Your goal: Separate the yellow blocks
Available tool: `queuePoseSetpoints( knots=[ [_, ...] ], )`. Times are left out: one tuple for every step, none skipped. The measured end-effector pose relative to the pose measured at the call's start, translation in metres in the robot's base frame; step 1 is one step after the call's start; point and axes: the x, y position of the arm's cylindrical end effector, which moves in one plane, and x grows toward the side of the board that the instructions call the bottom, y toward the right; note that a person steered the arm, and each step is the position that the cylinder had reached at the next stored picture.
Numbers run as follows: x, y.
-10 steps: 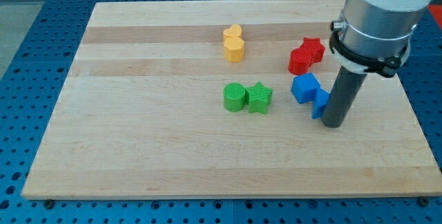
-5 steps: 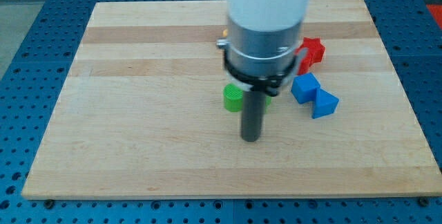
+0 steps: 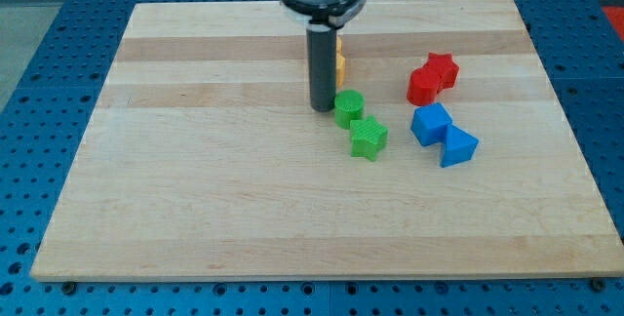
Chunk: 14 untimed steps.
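The yellow blocks (image 3: 339, 62) are almost wholly hidden behind my rod; only a thin yellow sliver shows at the rod's right edge, near the board's top middle. My tip (image 3: 323, 109) rests on the board just below them. It stands right beside the left of the green cylinder (image 3: 348, 108). A green star (image 3: 368, 138) lies just below and right of that cylinder.
A red star (image 3: 442, 67) and another red block (image 3: 423, 87) sit together at the view's right. Below them lie a blue cube (image 3: 430, 124) and a blue triangular block (image 3: 457, 146). The wooden board (image 3: 195, 179) lies on a blue perforated table.
My rod swept from the right side, past the board's lower middle, up to the yellow blocks. The green cylinder has shifted right and up in view, and it and the green star now sit diagonally.
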Motion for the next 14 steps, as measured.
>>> queuePoseSetpoints(
  knots=[
    [-0.018, 0.022],
    [-0.044, 0.022],
    [-0.055, 0.02],
    [-0.067, 0.016],
    [-0.069, -0.009],
    [-0.069, -0.039],
    [-0.07, -0.068],
    [-0.074, -0.082],
    [-0.083, -0.081],
    [-0.099, -0.08],
    [-0.113, -0.08],
    [-0.126, -0.08],
    [-0.135, -0.081],
    [-0.135, -0.097]
  ],
)
